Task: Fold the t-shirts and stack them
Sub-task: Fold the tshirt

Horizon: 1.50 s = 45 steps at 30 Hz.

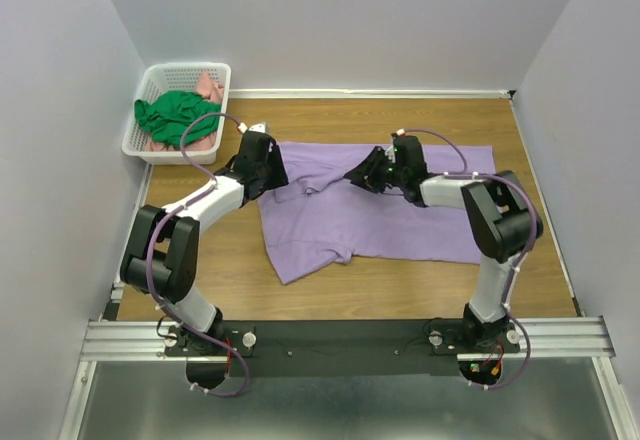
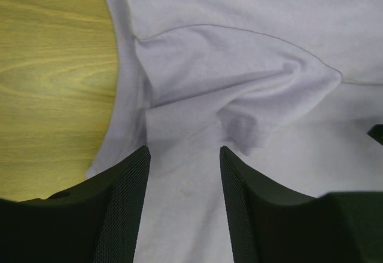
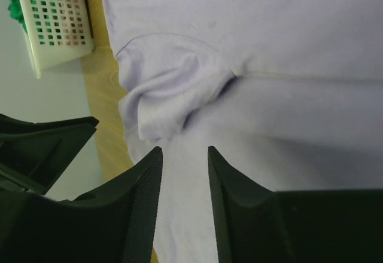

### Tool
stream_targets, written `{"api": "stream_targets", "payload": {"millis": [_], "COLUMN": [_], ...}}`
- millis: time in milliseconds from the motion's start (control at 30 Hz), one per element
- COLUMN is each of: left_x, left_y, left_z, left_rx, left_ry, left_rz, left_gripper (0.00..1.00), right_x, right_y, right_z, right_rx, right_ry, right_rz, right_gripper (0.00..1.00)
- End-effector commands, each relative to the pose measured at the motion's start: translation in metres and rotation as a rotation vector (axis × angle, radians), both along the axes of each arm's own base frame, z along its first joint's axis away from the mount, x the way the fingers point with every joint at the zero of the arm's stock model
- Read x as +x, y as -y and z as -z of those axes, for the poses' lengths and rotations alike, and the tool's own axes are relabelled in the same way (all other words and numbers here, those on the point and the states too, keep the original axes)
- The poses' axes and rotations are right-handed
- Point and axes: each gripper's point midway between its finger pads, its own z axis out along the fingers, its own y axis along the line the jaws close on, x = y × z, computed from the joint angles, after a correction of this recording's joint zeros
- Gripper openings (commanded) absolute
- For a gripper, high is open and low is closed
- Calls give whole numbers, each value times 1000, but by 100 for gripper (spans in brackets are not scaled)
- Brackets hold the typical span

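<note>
While both claws hang low over the shirt, each stands released. The left claw has its fingers apart with flat cloth showing in the gap. The right claw has a narrower gap, also over cloth, with nothing pinched.

Edges:
- Left of the left claw, the shirt's edge curves away and bare table lies beyond it.
- A bunched sleeve lies just ahead and right of that claw.
- The same bunch lies just ahead and slightly left of the right claw, between the two claws.

Open room:
- Behind both claws, toward the arm bases, the top view shows a broad strip of bare table.
- Walls close in on either side.

View differences:
- Only the wrist views resolve the finger gaps.
- Only the top view shows the whole shirt spread flat.
- The top view also shows the basket far left of the left claw, holding a green shirt.
- The right wrist view alone shows the left arm close at its left.
</note>
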Motion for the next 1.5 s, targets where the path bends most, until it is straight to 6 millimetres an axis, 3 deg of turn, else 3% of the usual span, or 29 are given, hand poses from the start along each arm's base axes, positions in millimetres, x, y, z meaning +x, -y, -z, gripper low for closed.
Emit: {"api": "stream_targets", "payload": {"millis": [0, 133, 167, 400, 533, 833, 1200, 1467], "left_x": [9, 8, 8, 6, 4, 2, -12, -13], "left_y": [-7, -12, -13, -18, -17, -10, 2, 0], "left_z": [2, 7, 9, 9, 11, 28, 50, 57], "left_rx": [-24, -1, 8, 30, 26, 6, -17, 2], "left_ry": [6, -16, -18, -14, -20, -61, -138, -154], "left_rz": [-15, -20, -17, -18, -11, 15, 50, 39], "left_gripper": [57, 57, 57, 57, 57, 57, 50, 47], "right_x": [24, 31, 27, 11, -1, -8, -8, 2], "right_y": [-34, -49, -54, -78, -78, -74, -78, -88], "right_z": [-7, 6, 15, 24, 29, 29, 29, 29], "right_rx": [69, 84, 84, 95, 75, 60, 67, 77], "right_ry": [62, 35, 16, -10, -14, -8, 1, 9], "right_rz": [-10, -7, -18, -60, -59, -53, -65, -73], "right_gripper": [43, 42, 41, 41, 41, 41, 40, 40]}}
